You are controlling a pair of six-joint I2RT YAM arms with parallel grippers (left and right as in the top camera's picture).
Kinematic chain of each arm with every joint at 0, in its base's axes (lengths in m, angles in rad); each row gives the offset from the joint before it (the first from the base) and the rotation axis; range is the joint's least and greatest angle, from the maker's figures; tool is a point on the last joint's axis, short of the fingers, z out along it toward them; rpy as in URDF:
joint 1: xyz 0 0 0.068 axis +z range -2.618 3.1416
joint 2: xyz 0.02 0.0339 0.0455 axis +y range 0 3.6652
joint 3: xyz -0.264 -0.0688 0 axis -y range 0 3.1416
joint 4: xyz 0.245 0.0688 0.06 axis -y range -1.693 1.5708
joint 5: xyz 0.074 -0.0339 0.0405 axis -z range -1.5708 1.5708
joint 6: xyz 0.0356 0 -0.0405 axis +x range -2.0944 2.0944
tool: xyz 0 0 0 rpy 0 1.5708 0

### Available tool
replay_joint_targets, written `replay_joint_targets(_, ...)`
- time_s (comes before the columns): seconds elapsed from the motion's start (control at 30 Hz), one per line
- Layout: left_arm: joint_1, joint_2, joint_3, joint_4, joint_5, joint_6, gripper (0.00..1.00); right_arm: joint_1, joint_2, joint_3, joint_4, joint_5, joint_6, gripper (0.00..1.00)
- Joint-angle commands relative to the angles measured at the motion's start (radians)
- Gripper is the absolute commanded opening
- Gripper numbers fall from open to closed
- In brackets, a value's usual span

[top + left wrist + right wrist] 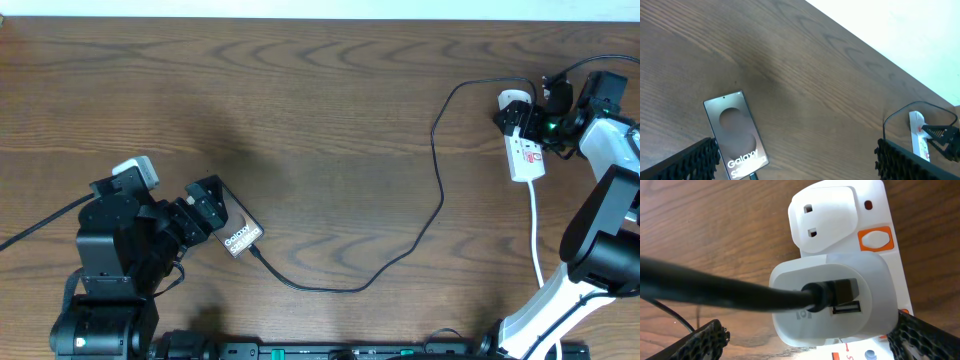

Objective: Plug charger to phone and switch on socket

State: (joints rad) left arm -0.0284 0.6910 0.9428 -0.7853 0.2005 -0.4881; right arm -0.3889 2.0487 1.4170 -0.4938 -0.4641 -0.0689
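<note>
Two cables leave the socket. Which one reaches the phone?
The thin black charger, curving over to the phone's short edge. The thicker white cord heads toward the near edge instead.

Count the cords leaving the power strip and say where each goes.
2. The black charger cable leaves the adapter at the socket's far end and curves to the phone. The white cord runs from its near end towards the right arm's base. None looks hidden.

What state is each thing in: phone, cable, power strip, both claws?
Phone: flat, face up, screen showing "Galaxy".
Charger: one end at the phone, other plugged into the adapter.
Socket: adapter plugged in; switch on or off, cannot tell.
Left gripper: open.
Right gripper: open, flanking the adapter.
</note>
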Motion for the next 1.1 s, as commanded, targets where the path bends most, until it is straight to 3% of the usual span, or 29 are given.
replay_joint_targets(0.0, -0.002, 0.000, 0.019, 0.000, -0.003, 0.024, 0.98, 0.012, 0.009, -0.005, -0.029, -0.081, 0.024, 0.99)
replay_joint_targets(1.07, -0.002, 0.000, 0.019, 0.000, -0.003, 0.024, 0.98, 0.019, 0.010, -0.006, -0.042, -0.089, 0.024, 0.99)
